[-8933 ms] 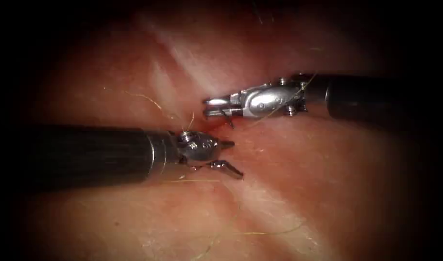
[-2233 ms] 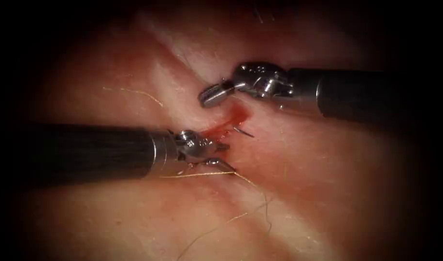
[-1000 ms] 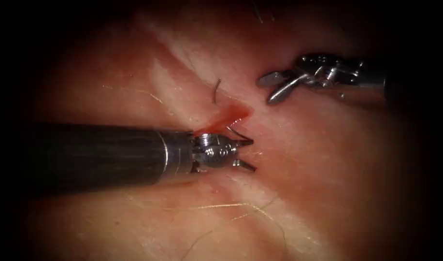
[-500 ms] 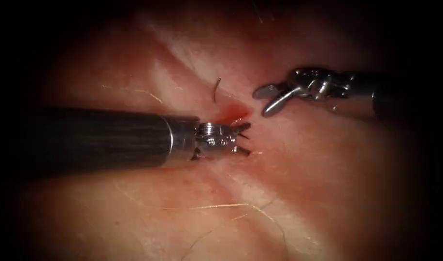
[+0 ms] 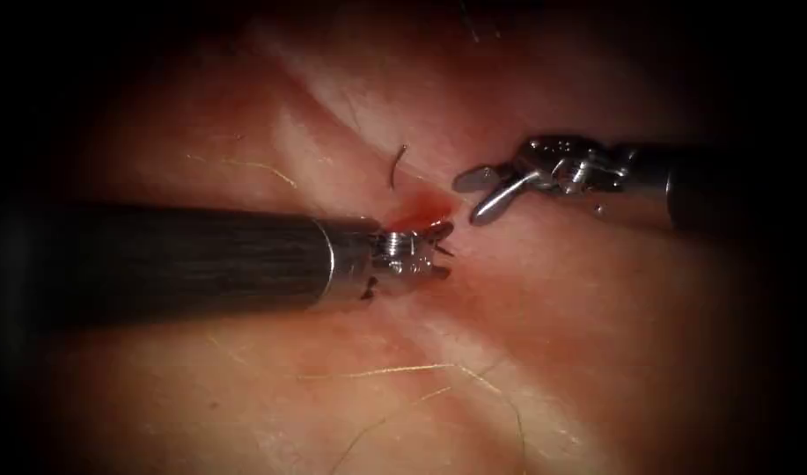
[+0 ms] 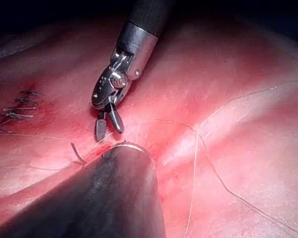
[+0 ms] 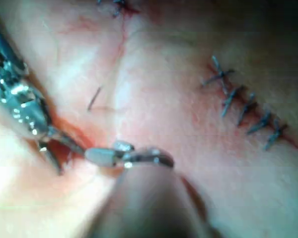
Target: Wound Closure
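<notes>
The endoscope view shows the needle point(image 5: 396, 165) standing out of the tissue point(image 5: 597, 352) at about 11 o'clock from the red fluid point(image 5: 418, 214) in the cut, one end buried, its free end running upward toward 12. The left tool point(image 5: 438, 252), jaws parted and holding nothing, sits at the cut's edge, with the needle toward its 11 o'clock. The right tool point(image 5: 476, 195), also spread and empty, lies at 3 o'clock from the needle and somewhat nearer it.
</notes>
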`<control>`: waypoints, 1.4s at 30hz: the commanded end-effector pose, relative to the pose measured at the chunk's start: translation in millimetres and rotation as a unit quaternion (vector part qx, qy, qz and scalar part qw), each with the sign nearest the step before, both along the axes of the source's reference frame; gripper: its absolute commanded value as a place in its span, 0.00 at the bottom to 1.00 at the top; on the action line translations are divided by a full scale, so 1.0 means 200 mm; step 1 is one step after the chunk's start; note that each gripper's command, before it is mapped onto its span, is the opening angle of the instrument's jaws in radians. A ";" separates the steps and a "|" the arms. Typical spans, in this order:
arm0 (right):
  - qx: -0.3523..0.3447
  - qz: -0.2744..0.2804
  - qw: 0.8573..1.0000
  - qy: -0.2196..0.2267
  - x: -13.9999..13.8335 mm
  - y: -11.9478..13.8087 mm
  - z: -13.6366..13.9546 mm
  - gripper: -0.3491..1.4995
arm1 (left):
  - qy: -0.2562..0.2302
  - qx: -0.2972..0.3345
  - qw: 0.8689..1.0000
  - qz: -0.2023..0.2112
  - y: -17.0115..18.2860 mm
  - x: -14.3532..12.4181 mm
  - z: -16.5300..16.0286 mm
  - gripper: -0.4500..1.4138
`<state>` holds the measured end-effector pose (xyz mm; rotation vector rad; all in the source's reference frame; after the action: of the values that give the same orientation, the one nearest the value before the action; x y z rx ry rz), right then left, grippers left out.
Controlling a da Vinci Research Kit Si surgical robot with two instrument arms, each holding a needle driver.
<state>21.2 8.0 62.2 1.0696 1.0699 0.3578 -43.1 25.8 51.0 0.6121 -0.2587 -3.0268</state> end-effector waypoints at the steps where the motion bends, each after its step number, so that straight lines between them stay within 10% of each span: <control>1: 0.000 0.001 1.000 0.002 0.004 0.002 0.001 0.72 | 0.001 -0.001 1.000 0.000 0.000 -0.003 0.003 0.43; 18: 0.003 0.005 1.000 0.006 0.003 0.003 0.002 0.70 | 0.031 -0.028 0.999 -0.016 0.003 0.002 0.002 0.54; 20: 0.003 0.005 1.000 0.006 0.003 0.003 0.002 0.70 | 0.031 -0.028 0.999 -0.016 0.003 0.002 0.003 0.48; 24: 0.003 0.005 1.000 0.006 0.003 0.003 0.002 0.70 | 0.039 -0.027 0.999 -0.009 0.001 0.003 0.003 0.00; 30: 0.005 0.010 1.000 0.007 0.003 0.004 0.001 0.69 | 0.045 -0.021 0.999 -0.019 -0.005 0.003 0.003 0.00; 42: 0.006 0.015 1.000 0.008 0.002 0.003 0.001 0.69 | -0.156 0.119 0.978 -0.068 -0.016 -0.016 -0.023 0.00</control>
<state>20.8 8.3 62.0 1.0697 1.0976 0.3831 -46.1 22.4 45.1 1.1798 0.0846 -3.0989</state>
